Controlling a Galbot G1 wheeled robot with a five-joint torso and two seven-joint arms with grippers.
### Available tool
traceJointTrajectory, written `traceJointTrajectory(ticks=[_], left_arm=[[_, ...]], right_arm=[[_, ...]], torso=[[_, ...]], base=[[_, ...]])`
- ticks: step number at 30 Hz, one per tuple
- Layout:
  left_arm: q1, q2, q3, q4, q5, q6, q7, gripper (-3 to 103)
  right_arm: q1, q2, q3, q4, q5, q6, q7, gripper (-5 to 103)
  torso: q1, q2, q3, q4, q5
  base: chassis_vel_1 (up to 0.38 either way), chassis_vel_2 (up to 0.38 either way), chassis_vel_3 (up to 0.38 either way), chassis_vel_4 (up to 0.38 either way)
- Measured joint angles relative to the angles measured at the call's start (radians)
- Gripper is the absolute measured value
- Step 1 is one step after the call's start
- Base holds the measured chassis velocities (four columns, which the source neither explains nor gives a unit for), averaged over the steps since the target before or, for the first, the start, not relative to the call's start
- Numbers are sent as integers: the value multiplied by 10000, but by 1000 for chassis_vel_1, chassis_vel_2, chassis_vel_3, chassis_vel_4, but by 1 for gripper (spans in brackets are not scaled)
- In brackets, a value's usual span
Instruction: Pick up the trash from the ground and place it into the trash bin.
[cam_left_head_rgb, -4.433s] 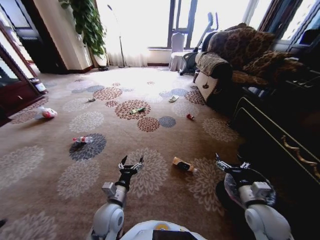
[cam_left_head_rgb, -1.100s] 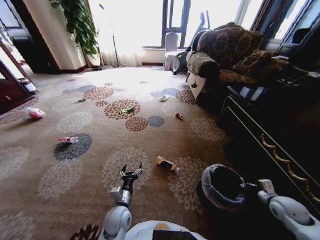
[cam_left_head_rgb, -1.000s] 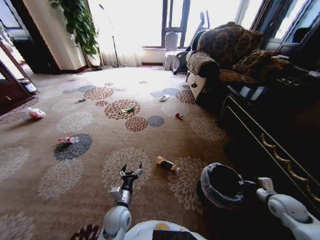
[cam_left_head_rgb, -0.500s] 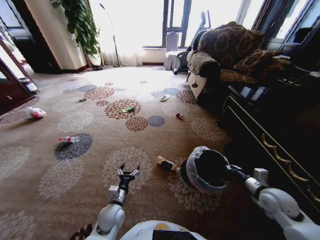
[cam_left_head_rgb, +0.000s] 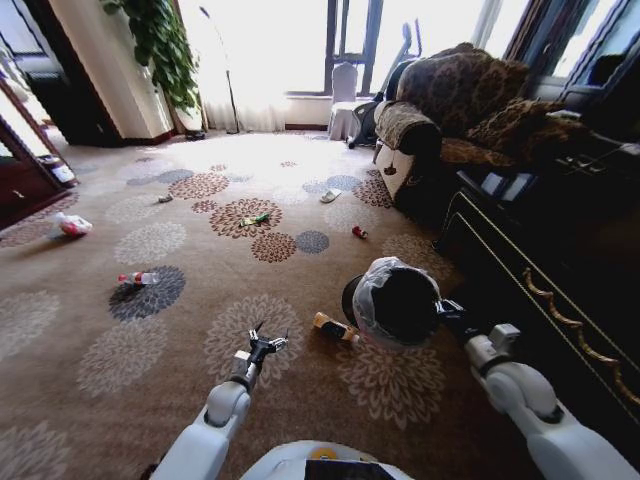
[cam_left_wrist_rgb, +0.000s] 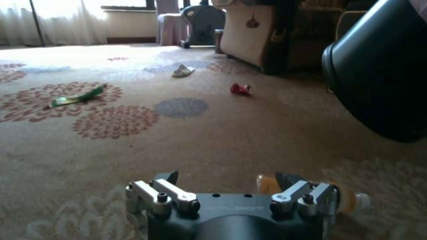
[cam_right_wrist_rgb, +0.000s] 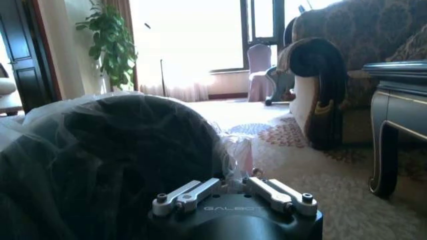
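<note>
Since a moment ago the right gripper (cam_left_head_rgb: 447, 312), jaws clamping the rim, is holding the round black liner-wrapped trash bin (cam_left_head_rgb: 395, 303) tilted beside the amber bottle (cam_left_head_rgb: 335, 327), while the left gripper (cam_left_head_rgb: 262, 343), jaws spread empty, is reaching low beside it, so the thin liner is risking slipping.

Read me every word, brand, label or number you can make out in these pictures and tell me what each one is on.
"GALBOT": embossed on the dark body of the right gripper, which is clamped on the liner rim of the round black trash bin.
The embossed line on the left gripper body is too faint to read.
The label on the amber bottle lying on the patterned carpet is too small to read.
</note>
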Motion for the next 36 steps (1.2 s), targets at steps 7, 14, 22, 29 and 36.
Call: traceJointTrajectory(ticks=[7,14,22,29,36], left_arm=[[-2268,744,1588,1654,-898,-378,1283,99],[-4600,884,3250,4147,171,-1304,2978,99],[-6895,417,5179,6886,1547,-3109,4236,99],[-8107,-579,5949,8758,2890,-4729,5181,99],[-8302,-1005,6055,9450,3533,-4995,5278,99]], right_arm=[[130,337,-65,-363,-479,481,1,0],[126,259,88,-600,-470,498,2,0],[289,256,31,-812,-884,630,0,0],[313,312,-181,-789,-1273,954,1,0],[485,296,-369,-761,-1304,918,0,0]], torso=[[0,0,0,-3,0],[0,0,-1,1,0],[0,0,0,1,-2],[0,1,-1,-4,2],[-1,1,-1,3,1]], base=[[0,0,0,0],[0,0,0,0],[0,0,0,0],[0,0,0,0],[0,0,0,0]])
